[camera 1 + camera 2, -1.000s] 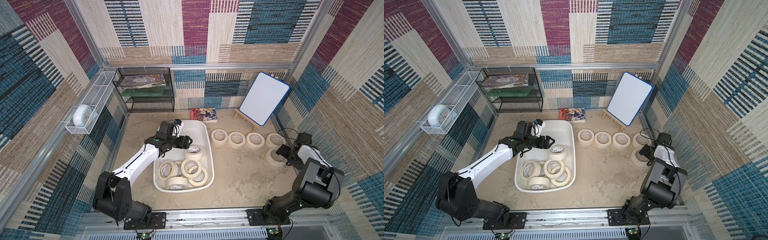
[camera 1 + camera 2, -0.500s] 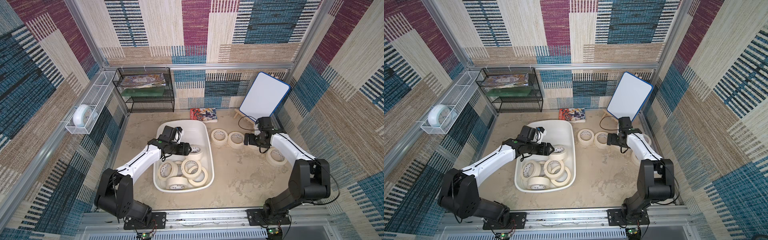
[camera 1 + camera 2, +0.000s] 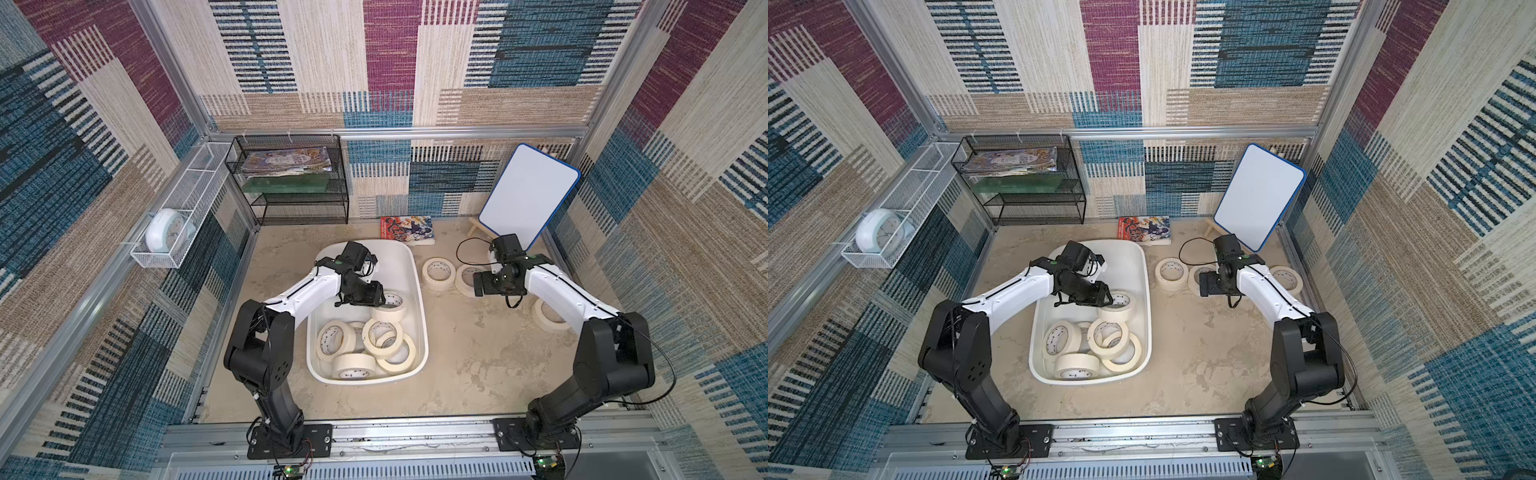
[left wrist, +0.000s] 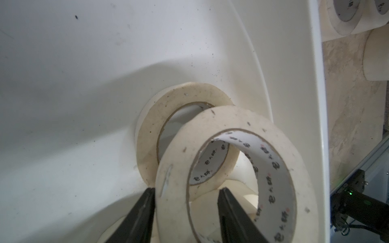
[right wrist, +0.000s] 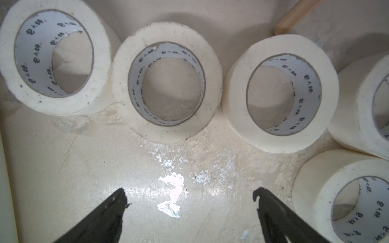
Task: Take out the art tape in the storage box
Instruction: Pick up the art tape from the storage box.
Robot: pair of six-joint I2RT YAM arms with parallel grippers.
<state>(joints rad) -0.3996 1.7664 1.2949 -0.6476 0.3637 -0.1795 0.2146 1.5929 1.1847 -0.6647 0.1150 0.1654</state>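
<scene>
The storage box (image 3: 395, 266) (image 3: 1129, 266) is a white tub at the floor's middle, and several cream art tape rolls (image 3: 382, 336) lie piled in its near half. My left gripper (image 3: 380, 298) (image 4: 186, 188) reaches down into the box, astride the wall of the topmost roll (image 3: 390, 305) (image 4: 174, 160). One finger rests against the roll's outside. The other stands inside the core with a gap still showing, so the gripper is open. That roll leans on another roll (image 4: 147, 134). My right gripper (image 3: 478, 286) (image 5: 188, 192) hangs open and empty over bare floor, beside rolls lying outside the box (image 3: 436, 272) (image 5: 168, 32).
A black wire rack (image 3: 291, 187) stands at the back left. A white wire basket (image 3: 199, 178) with a clock in it hangs on the left wall. A book (image 3: 406, 229) lies behind the box. A whiteboard on an easel (image 3: 528, 195) stands back right. One more roll (image 3: 548, 318) lies under the right arm.
The left gripper dropped onto the top roll and its jaws narrowed around the roll's wall. The right arm swung in from the far right to the row of rolls, staying open.
</scene>
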